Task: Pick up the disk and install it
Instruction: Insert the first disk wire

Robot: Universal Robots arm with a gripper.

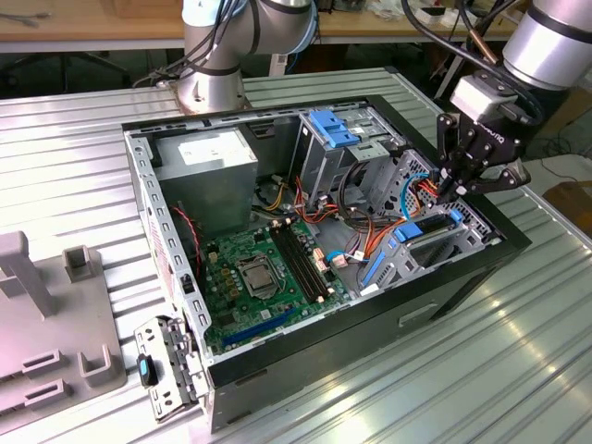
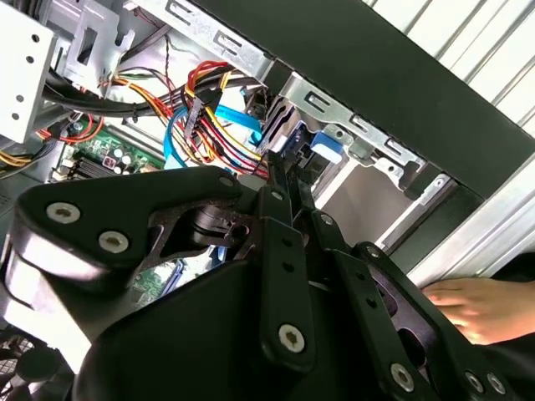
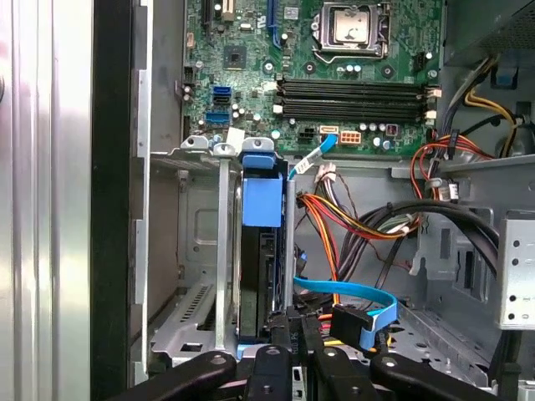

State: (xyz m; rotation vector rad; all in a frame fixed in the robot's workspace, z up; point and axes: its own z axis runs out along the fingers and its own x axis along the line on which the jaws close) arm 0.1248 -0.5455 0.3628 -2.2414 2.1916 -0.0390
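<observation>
Orange and yellow cables [image 3: 351, 221] crowded beside the drive cage [image 3: 201, 251] | open computer case [image 1: 444, 277] on ribbed metal table [image 1: 74, 139] | disk [image 3: 261, 251] stood edgewise in cage slot | pincer [image 3: 288, 322] clenched beside disk's end | a hand [image 2: 472, 305] rested outside the case.

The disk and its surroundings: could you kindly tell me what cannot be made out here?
- Near end of the disk: first wrist view, hidden behind the gripper.
- Its seating in the drive cage: exterior view, the gripper stands partly in front.
- The hand: second wrist view, mostly covered by the gripper's body.
</observation>
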